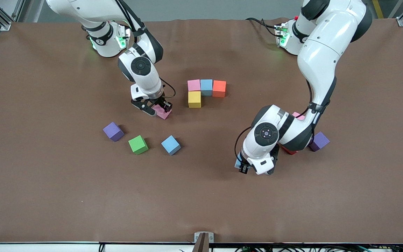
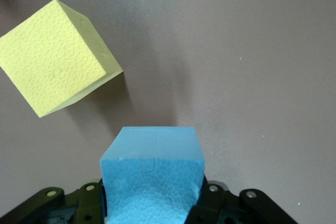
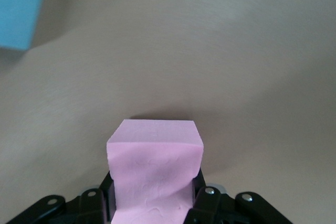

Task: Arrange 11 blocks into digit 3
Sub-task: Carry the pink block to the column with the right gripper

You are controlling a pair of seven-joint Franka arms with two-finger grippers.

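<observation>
Brown matting covers the table [image 1: 47, 196], with two white arms reaching in from the robots' edge. Near the middle, the digit 3 [image 1: 206, 91] is only begun: a pink cube [image 1: 193, 85], a light blue cube [image 1: 206, 86] and an orange cube [image 1: 219, 88] touch in a row, and a yellow cube [image 1: 194, 99] touches the pink one on the camera's side. All are small, matte, foam-like and equal in size.

The right gripper [image 1: 156, 109] is down at the mat, toward the right arm's end from the yellow cube, jaws closed on a second pink cube [image 3: 155, 169]. Nearer the camera lie a purple cube [image 1: 113, 131], a green cube [image 1: 138, 144] and a loose blue cube [image 1: 171, 145], apart from one another.

The left gripper [image 1: 243, 167] clamps a blue block [image 2: 152, 174], with a loose yellow block [image 2: 55, 56] close by. Beside that arm, another purple cube [image 1: 319, 141] rests on the mat.
</observation>
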